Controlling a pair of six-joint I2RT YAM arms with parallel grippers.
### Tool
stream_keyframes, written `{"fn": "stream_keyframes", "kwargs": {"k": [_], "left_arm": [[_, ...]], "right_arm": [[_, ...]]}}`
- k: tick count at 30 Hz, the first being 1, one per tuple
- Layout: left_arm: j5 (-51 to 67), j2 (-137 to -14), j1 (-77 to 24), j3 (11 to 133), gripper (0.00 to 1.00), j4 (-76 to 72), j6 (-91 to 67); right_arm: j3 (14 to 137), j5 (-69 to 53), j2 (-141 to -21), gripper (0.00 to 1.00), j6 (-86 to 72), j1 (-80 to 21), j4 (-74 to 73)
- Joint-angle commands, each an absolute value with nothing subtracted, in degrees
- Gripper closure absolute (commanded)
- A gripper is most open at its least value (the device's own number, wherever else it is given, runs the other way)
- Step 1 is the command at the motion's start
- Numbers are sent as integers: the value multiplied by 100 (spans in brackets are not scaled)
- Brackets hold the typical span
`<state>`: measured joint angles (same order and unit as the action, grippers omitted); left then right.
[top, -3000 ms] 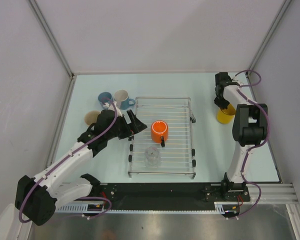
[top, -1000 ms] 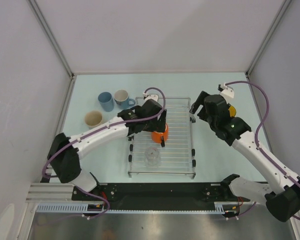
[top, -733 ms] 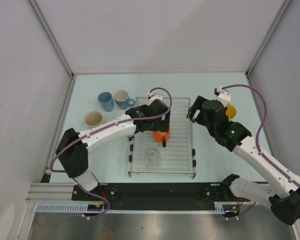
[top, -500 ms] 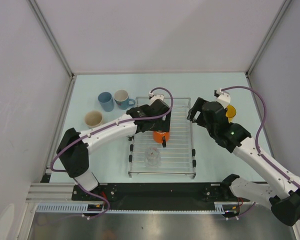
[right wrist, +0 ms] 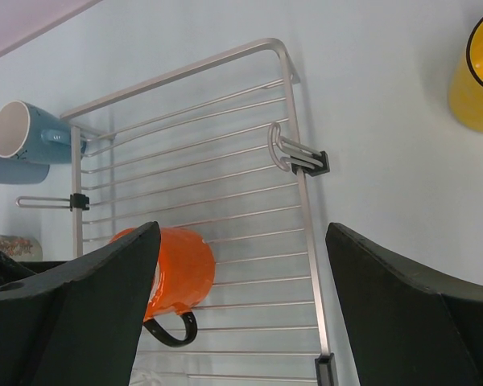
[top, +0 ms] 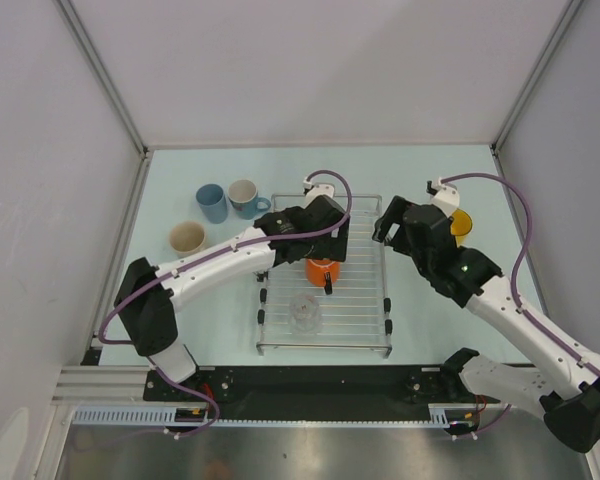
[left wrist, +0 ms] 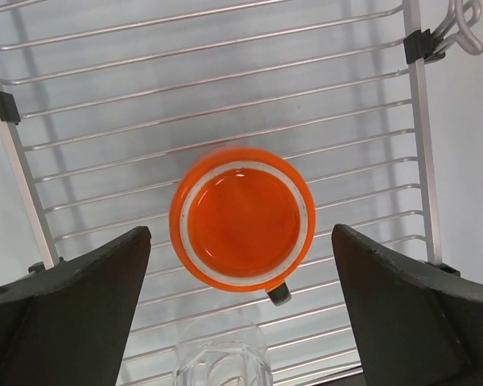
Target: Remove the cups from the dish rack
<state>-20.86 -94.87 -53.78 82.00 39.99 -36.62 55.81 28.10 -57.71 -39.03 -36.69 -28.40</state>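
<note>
Left wrist | orange mug [left wrist: 243, 219] centred between spread jaws | on dish rack [left wrist: 225, 88]

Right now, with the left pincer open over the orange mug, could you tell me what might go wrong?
1. The clear glass stands just beside the orange mug, on its handle side; the left pincer or the lifted mug could knock it over.
2. The right pincer hovers open over the dish rack, close to the left arm, so the two might collide.

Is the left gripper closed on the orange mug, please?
No; the left gripper is open, its fingers wide apart on either side of the orange mug.
</note>
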Motion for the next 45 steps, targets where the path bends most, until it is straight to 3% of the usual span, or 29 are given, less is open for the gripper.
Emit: {"fn": "stream_keyframes", "kwargs": {"k": [1, 31, 34, 35, 37, 38, 40, 41, 42, 43, 45], "left_arm": [[-2180, -9597, -5414, 8429, 0, 3999, -3814], [-1828, -10362, -5414, 8323, 2, 3806, -3867], [-1819, -10310, -5414, 8279, 12, 3779, -3832], [-1811, -10292, -5414, 8262, 23, 3753, -3797], [-1828, -10257, -5414, 8253, 34, 3744, -3744], [-1828, -10248, -5414, 8253, 50, 3744, -3718], [-1828, -10213, -5414, 8227, 67, 3753, -3683], [-1837, -10195, -5414, 8209, 85, 3753, -3683], [-1846, -10187, -5414, 8183, 93, 3744, -3683], [-1837, -10169, -5414, 8174, 100, 3753, -3683], [-1846, -10125, -5414, 8139, 99, 3753, -3683]], "right_arm": [[5520, 2988, -5564, 11, -3964, -3700, -2707], [5317, 2856, -5502, 11, -4052, -3700, -2716], [5291, 2839, -5502, 11, -4052, -3700, -2698], [5282, 2830, -5493, 11, -4052, -3700, -2690], [5265, 2856, -5493, 11, -4113, -3691, -2716], [5256, 2856, -5502, 11, -4113, -3700, -2716], [5256, 2848, -5476, 11, -4104, -3700, -2707], [5247, 2848, -5476, 11, -4113, -3709, -2698], [5256, 2848, -5449, 11, -4113, -3700, -2698], [5256, 2839, -5441, 11, -4105, -3709, -2698], [5247, 2839, -5423, 11, -4104, -3700, -2716]]}}
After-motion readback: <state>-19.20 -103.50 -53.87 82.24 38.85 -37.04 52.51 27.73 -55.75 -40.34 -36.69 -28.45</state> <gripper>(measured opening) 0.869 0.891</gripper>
